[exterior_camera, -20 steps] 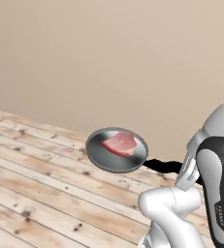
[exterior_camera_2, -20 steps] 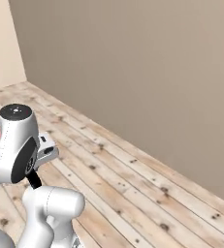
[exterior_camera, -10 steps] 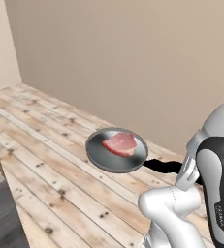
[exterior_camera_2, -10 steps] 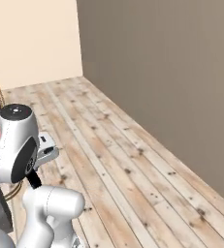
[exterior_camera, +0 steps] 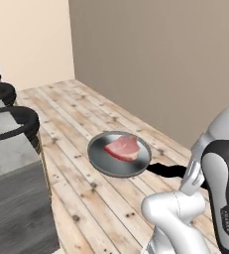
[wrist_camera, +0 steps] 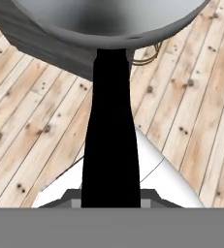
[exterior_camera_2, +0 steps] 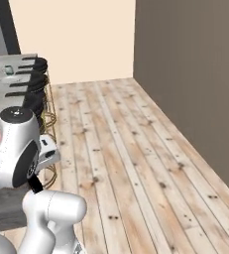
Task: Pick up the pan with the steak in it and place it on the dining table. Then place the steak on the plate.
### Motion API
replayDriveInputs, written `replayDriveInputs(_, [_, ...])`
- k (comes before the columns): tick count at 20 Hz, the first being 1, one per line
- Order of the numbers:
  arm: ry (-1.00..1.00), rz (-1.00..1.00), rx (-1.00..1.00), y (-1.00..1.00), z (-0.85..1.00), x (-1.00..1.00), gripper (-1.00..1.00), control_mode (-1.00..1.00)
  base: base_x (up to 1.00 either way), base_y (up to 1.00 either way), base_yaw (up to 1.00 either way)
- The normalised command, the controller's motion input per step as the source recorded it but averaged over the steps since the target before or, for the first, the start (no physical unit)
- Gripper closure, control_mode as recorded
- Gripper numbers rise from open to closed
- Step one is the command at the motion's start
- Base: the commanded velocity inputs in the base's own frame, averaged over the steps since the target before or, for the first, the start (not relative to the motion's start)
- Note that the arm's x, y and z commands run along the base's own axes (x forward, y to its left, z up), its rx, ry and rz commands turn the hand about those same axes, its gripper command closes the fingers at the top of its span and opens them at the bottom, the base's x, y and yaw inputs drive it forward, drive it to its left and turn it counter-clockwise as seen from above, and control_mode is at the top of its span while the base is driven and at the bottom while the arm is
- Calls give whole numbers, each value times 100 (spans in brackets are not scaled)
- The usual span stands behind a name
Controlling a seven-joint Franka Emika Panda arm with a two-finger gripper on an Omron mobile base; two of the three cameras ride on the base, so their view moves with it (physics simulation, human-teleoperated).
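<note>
Round shallow grey metal pan (exterior_camera: 119, 155) held level above plank wood floor (exterior_camera: 86, 124), just right of grey marble-look worktop (exterior_camera: 9, 163) edge. Flat pinkish steak (exterior_camera: 122, 147) inside pan, paler rim. Straight black handle (wrist_camera: 110, 140) clamped in shut claw. Black curved stools (exterior_camera: 17, 121) along worktop. Open floor to the right, to brown wall (exterior_camera_2: 195, 74). Hand view: pan rim, handle.

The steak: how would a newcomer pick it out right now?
Start at the wooden floor beside the grey dining table. Above it hangs a round grey pan on a black handle. The steak is the pinkish-red slab lying inside it.
</note>
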Motion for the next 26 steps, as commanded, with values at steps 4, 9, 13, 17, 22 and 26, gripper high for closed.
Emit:
replayDriveInputs(4, [0,0,0,0,0,0,100,100,3,-33,-1])
replayDriveInputs(9, [0,0,0,0,0,0,100,100,40,-97,0])
replayDriveInputs(13, [0,0,0,0,0,0,100,100,43,-100,0])
replayDriveInputs(17, [0,0,0,0,0,0,100,100,43,-100,0])
replayDriveInputs(22, [0,0,0,0,0,0,100,100,76,-68,2])
replayDriveInputs(26, [0,0,0,0,0,0,100,100,100,-3,0])
